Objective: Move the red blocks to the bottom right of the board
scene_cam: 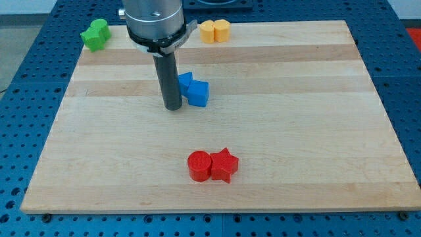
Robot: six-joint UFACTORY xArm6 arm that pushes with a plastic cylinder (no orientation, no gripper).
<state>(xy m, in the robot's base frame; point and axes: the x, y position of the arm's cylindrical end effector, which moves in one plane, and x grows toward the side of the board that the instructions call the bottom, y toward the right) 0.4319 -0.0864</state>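
- The red cylinder point(198, 166) and red star point(223, 164) are seen touching, low on the desk point(316, 131), near centre.
- My tip point(173, 106) is placed farther up, just left of the blue blocks point(193, 89); no claw is fitted.
- The approach is judged pending: the tip must be brought to the reds' left for a rightward push.
- Green point(95, 34) and orange point(215, 30) blocks are seen at the top edge.

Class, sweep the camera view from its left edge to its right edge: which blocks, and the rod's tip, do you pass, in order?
Green block → my tip, just left of the blue blocks → red cylinder → red star. The orange and yellow blocks at the view's top overlap these in left-right position, so they are left out.
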